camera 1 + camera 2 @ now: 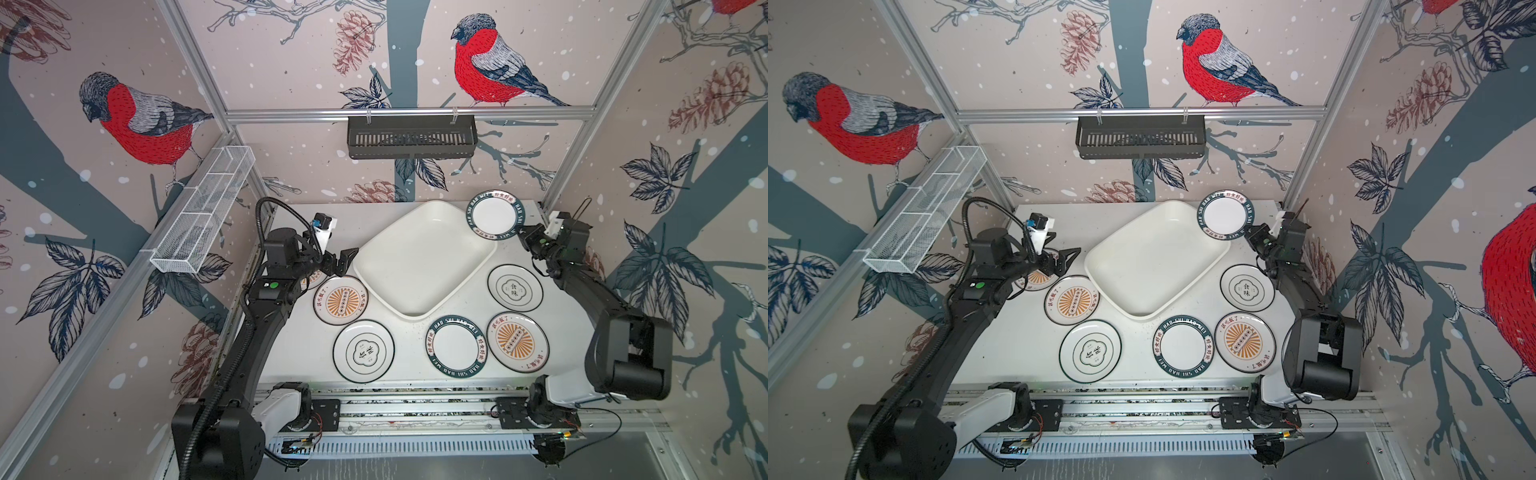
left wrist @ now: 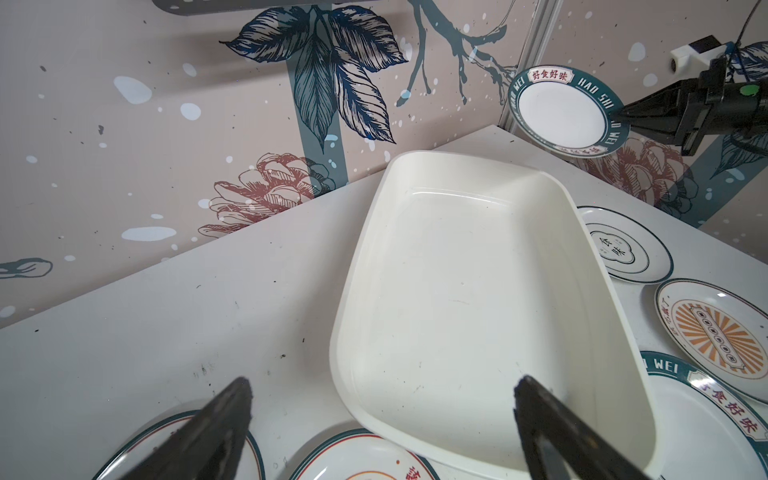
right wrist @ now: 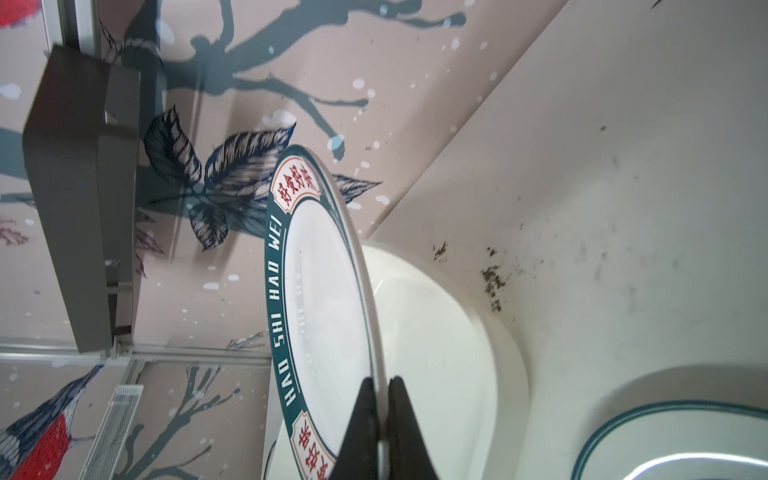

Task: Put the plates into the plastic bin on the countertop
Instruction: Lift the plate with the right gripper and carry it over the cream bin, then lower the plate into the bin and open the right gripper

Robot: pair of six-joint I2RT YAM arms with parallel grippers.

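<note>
Right gripper [image 1: 521,230] was clamped on the rim of the green-lettered plate [image 1: 494,214]; the right wrist view showed both fingers pinching the rim edge-on [image 3: 380,384], with the plate [image 3: 324,311] raised off the countertop [image 1: 299,353] and a little tilted. In both top views the plate hung out at about 10 o'clock from the fingertips, its near edge overlapping the far-right corner of the plastic bin [image 1: 419,262]. The bin was empty and its long axis ran roughly 2 to 8 o'clock. From the held plate the bin's open floor lay toward 8 o'clock, so I judged the coming move to be a short carry along that axis, then a lowering and release. The right arm was the nearer one and already had the load. The main risk looked like the plate's rim catching the bin wall if lowered too early. Left gripper [image 1: 348,261] had its jaws spread wide and held nothing. It hovered just beside the bin's 9 o'clock edge, above a sunburst plate [image 1: 340,300]; the left wrist view showed the bin [image 2: 457,291] straight ahead between its fingers. Another sunburst plate [image 1: 1036,280] was partly hidden under that arm. The remaining plates lay flat on the countertop around the bin's near side, none in it yet.
</note>
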